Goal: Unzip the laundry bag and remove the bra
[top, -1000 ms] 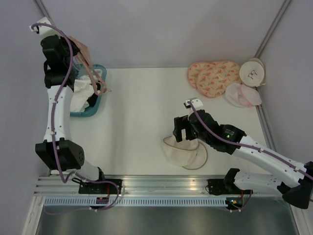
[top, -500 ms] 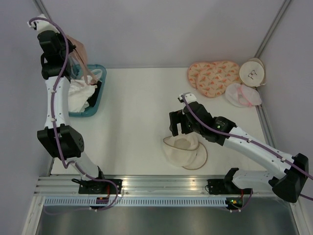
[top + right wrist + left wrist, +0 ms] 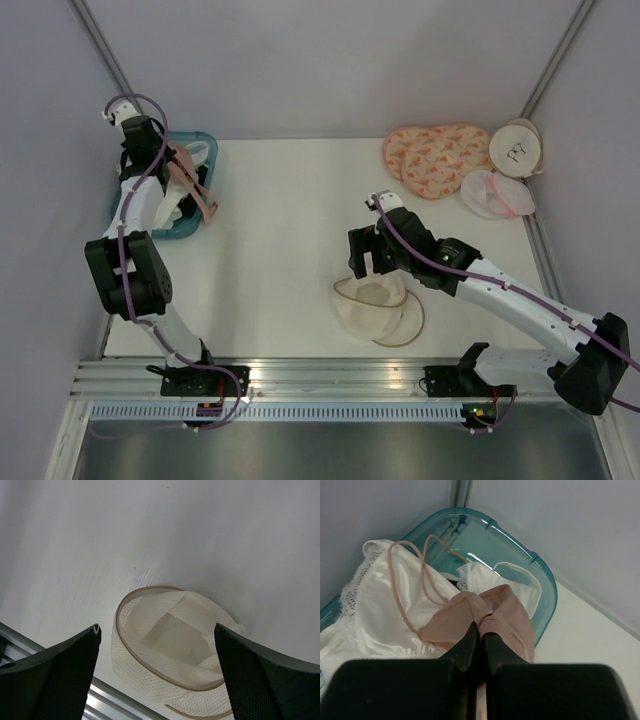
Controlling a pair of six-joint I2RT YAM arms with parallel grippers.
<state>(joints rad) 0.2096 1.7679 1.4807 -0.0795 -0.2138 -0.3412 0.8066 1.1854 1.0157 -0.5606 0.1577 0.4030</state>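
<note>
Bra (image 3: 470,616) hangs clamped in the left gripper (image 3: 481,630) just above the bin (image 3: 547,587), drooping onto the white clothes (image 3: 380,605) inside; right gripper (image 3: 156,629), jaws spread, sits well right of the bin.

— Colours, quick: the bra (image 3: 495,615) is a dusty pinkish-beige, and its straps (image 3: 394,580) run a brighter peach-pink.
— White garments (image 3: 375,610) there too, lace-patterned at the edge. The tub (image 3: 485,535) is see-through teal.
— On the white table (image 3: 280,250), the laundry bag (image 3: 170,650): cream mesh, tan rim.
— Far corner now: a peach pad (image 3: 435,158) with an orange-pink print, a white-and-pink pouch (image 3: 497,193), and a cream disc (image 3: 516,148) with a dark drawing.
</note>
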